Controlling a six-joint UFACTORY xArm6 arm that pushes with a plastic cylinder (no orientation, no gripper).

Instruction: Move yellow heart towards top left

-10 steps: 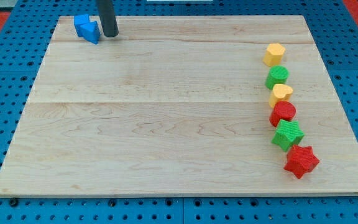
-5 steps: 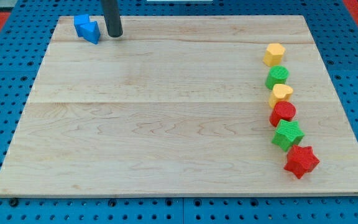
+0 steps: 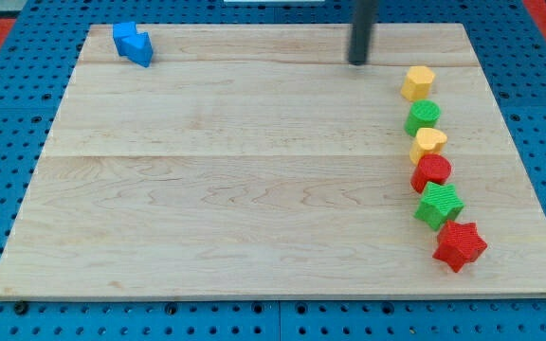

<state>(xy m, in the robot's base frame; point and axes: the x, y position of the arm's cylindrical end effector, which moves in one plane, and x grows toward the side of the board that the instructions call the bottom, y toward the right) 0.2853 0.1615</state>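
The yellow heart point(image 3: 429, 142) lies at the view's right in a column of blocks, between a green round block point(image 3: 423, 117) above it and a red round block point(image 3: 432, 171) below it, touching both. My tip point(image 3: 357, 62) is near the view's top, right of centre, well up and to the left of the heart and apart from every block. The rod looks blurred.
A yellow hexagon block point(image 3: 418, 82) heads the column. Below the red round block sit a green star point(image 3: 439, 205) and a red star point(image 3: 460, 245). Two blue blocks point(image 3: 133, 43) sit together at the board's top left corner. The wooden board point(image 3: 254, 189) lies on a blue pegboard.
My tip has swept far to the right along the top of the board, from beside the blue blocks to near the yellow hexagon. No block has moved.
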